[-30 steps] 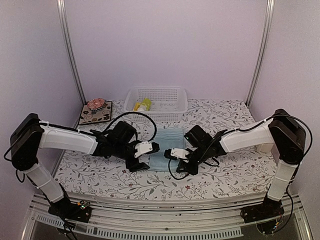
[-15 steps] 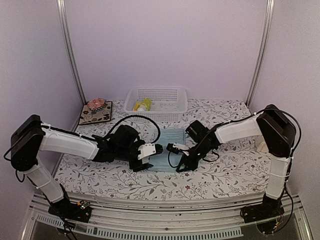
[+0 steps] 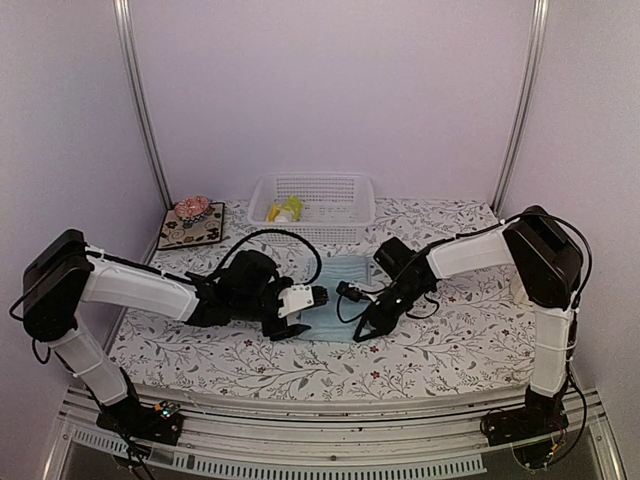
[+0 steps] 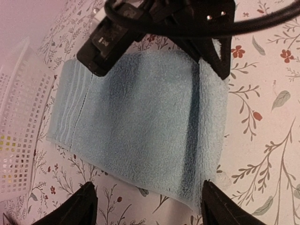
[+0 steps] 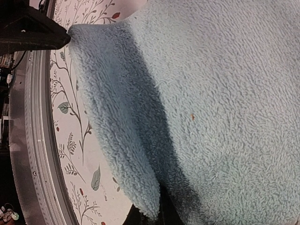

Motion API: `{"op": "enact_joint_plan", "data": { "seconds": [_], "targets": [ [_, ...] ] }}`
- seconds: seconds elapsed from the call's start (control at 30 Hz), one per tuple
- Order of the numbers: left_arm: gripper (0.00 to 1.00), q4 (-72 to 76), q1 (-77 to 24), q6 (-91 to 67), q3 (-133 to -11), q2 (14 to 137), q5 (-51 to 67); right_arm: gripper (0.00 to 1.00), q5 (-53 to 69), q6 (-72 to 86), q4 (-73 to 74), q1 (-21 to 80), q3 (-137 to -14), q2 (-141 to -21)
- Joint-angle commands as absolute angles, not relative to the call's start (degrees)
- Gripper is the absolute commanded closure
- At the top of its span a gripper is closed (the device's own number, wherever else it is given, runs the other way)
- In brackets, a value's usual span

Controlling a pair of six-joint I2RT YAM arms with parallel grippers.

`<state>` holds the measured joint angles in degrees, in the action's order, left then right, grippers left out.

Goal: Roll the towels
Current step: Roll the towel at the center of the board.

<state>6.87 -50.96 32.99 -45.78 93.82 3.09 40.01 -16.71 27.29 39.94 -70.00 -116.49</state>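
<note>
Pale blue towel (image 4: pixel 140 117) laid flat on surface (image 3: pixel 450 340). Near-right edge pinched by right gripper (image 3: pixel 364 324). Left gripper (image 3: pixel 303 313) held wide apart at towel's left edge.

The left arm (image 3: pixel 130 285) and the right arm (image 3: pixel 480 255) have each the same build: white rounded shells on the long links, bulky black housings at the joints, and a black base (image 3: pixel 150 422). A thin black cable (image 3: pixel 285 236) makes a loop above the left wrist. The left gripper (image 3: pixel 303 312) is black with a white block; its fingers (image 4: pixel 82 208) are dark wedges.
</note>
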Motion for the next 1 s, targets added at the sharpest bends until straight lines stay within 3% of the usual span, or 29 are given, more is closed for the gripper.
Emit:
{"op": "enact_joint_plan", "data": {
  "seconds": [0.0, 0.43, 0.73, 0.97],
  "targets": [
    [0.24, 13.13, -51.08, 32.22, -43.73, 91.1, 0.11, 0.93, 37.67, -16.61, 29.31, 39.33, -70.7, -119.29],
    [0.25, 8.91, -50.49, 29.55, -46.55, 95.32, 11.13, 0.93, 36.82, -16.79, 29.95, 39.31, -71.3, -120.54],
    [0.25, 7.95, -50.36, 28.65, -50.26, 101.7, 2.13, 0.92, 36.21, -16.87, 30.23, 39.29, -71.57, -120.76],
    [0.25, 10.07, -48.96, 27.07, -50.89, 102.44, 4.5, 0.92, 35.87, -16.96, 30.37, 39.33, -71.49, -120.58]
  ]
}}
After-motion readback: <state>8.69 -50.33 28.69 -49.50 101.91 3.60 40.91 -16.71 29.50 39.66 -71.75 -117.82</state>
